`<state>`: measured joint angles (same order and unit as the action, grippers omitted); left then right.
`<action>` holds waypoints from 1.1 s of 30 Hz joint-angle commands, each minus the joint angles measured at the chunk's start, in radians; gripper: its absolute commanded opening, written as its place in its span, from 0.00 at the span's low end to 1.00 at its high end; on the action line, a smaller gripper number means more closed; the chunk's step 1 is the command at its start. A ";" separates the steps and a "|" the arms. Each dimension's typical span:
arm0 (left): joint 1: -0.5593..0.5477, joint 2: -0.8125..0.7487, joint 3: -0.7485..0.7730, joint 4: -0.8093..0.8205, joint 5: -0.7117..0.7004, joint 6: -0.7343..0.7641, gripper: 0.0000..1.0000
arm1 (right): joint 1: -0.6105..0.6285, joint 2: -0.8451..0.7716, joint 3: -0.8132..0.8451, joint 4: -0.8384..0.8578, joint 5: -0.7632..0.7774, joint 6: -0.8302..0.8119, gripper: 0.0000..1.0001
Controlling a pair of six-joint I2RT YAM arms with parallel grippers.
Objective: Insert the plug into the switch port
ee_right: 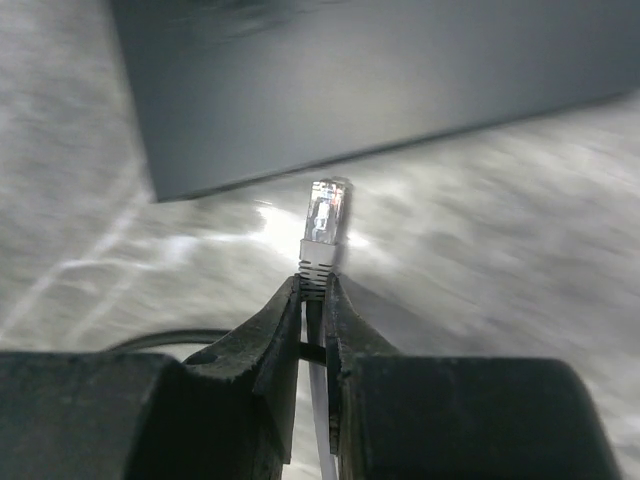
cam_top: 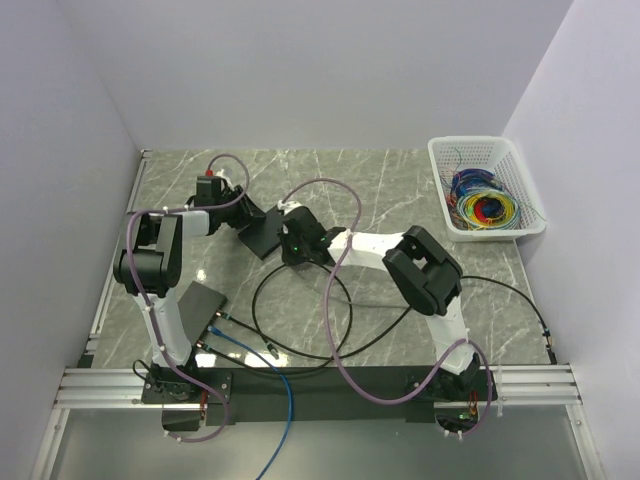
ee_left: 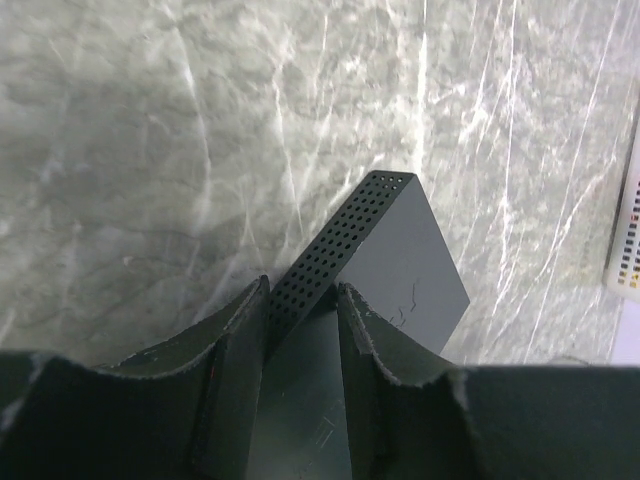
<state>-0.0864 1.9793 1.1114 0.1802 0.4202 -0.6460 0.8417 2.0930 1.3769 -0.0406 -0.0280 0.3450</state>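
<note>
While left fingers point(ee_left: 235, 370) clamp switch point(ee_left: 410, 260) by near end, right fingers point(ee_right: 270, 350) pinch plug point(ee_right: 325, 225), tip aimed twelve o'clock, near switch side.

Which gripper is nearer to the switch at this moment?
Left. The left gripper is clamped on an edge of the switch; the right gripper holds the plug just short of it.

Over on the right wrist view the switch point(ee_right: 380, 90) is just a smeared dark slab, cut off at twelve o'clock, and its ports are impossible to pick out. The plug point(ee_right: 326, 215) shows, but its cable vanishes at six into the right gripper point(ee_right: 315, 287). On the left wrist view, the left gripper point(ee_left: 303, 292) covers the switch's near end, and the basket point(ee_left: 628, 240) is clipped at three. From above, the plug is too small to find.
</note>
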 commanded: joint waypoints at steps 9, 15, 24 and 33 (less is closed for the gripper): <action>-0.012 0.009 0.008 0.030 0.080 0.020 0.40 | -0.018 -0.085 -0.033 0.025 0.056 -0.074 0.00; -0.012 0.027 0.007 0.039 0.101 0.023 0.40 | -0.009 -0.073 -0.012 0.034 0.039 -0.078 0.00; -0.012 0.046 0.008 0.045 0.114 0.026 0.40 | -0.001 -0.087 -0.004 0.039 0.056 -0.089 0.00; -0.012 0.033 0.005 0.041 0.106 0.029 0.40 | 0.011 -0.082 0.023 0.039 0.043 -0.086 0.00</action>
<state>-0.0891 2.0094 1.1114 0.2245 0.5003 -0.6392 0.8375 2.0506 1.3457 -0.0376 0.0124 0.2672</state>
